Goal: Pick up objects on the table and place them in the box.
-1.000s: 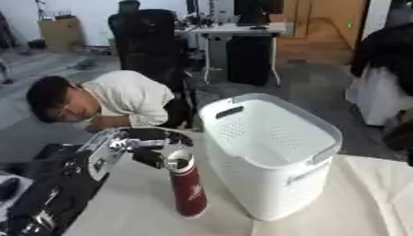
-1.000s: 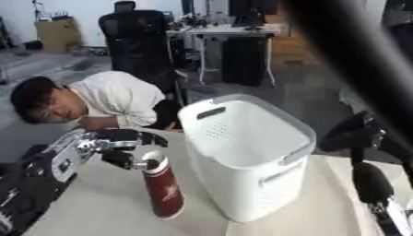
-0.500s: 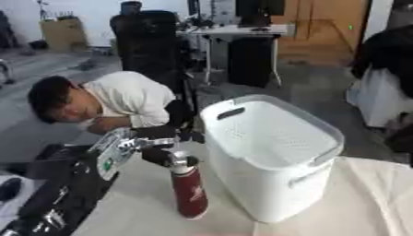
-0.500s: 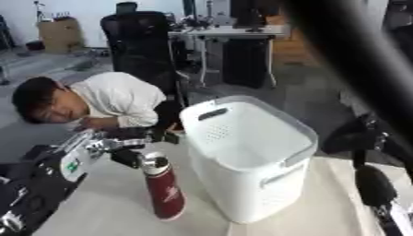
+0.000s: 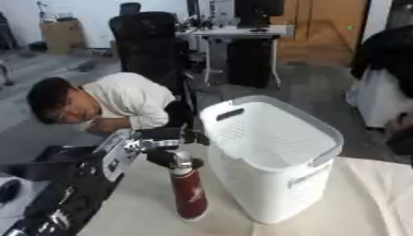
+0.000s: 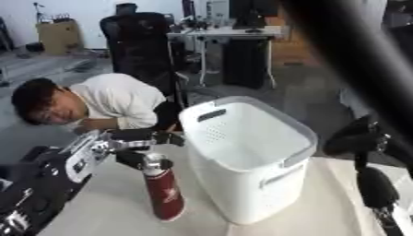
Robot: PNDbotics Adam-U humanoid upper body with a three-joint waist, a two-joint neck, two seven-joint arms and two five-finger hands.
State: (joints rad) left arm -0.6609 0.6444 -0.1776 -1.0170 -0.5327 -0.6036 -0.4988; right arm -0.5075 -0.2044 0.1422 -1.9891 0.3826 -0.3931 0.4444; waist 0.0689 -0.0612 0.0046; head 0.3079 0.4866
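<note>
Standing on the table (image 5: 145,193), which is covered in a pale cloth, is the largest item: a white plastic basket (image 5: 270,156) with perforated walls and slot handles, open end up. It serves as the box and nothing can be seen inside it.

Just left of the basket, close beside its wall, a dark red bottle (image 5: 190,196) stands upright with its long axis vertical and its silver cap (image 5: 180,162) pointing up. A pale marking shows on the bottle's side; it cannot be read.

The left hand (image 5: 161,140) comes in from the left on a black and silver arm and sits at the bottle's top. Its fingers are curled round the cap and neck.

The right hand (image 6: 373,184) shows at the right edge of the right eye view; whether its fingers are apart or together cannot be told.
</note>
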